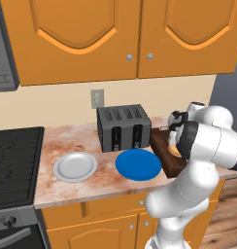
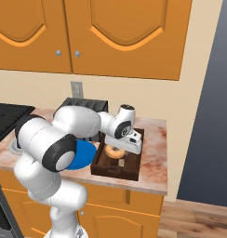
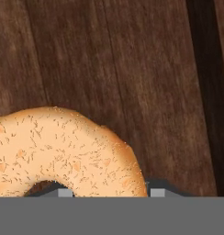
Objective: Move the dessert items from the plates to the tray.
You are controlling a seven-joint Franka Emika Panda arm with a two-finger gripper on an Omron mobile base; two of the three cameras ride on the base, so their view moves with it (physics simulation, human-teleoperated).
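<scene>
Two round plates, one bright blue [image 1: 138, 165] and one grey-white [image 1: 75, 167], lie bare on the marbled worktop [image 1: 67, 138] before a black-and-grey toaster [image 1: 123, 128]. Just right of them, the dark brown wooden tray [image 2: 116, 166] holds the orange-tan ring donut [image 3: 63, 149], pinched between the gripper [image 3: 107, 192] fingers low over the tray floor.

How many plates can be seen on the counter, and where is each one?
2. The grey-white plate lies on the counter near the stove; the blue plate lies in front of the toaster, beside the wooden tray.
</scene>
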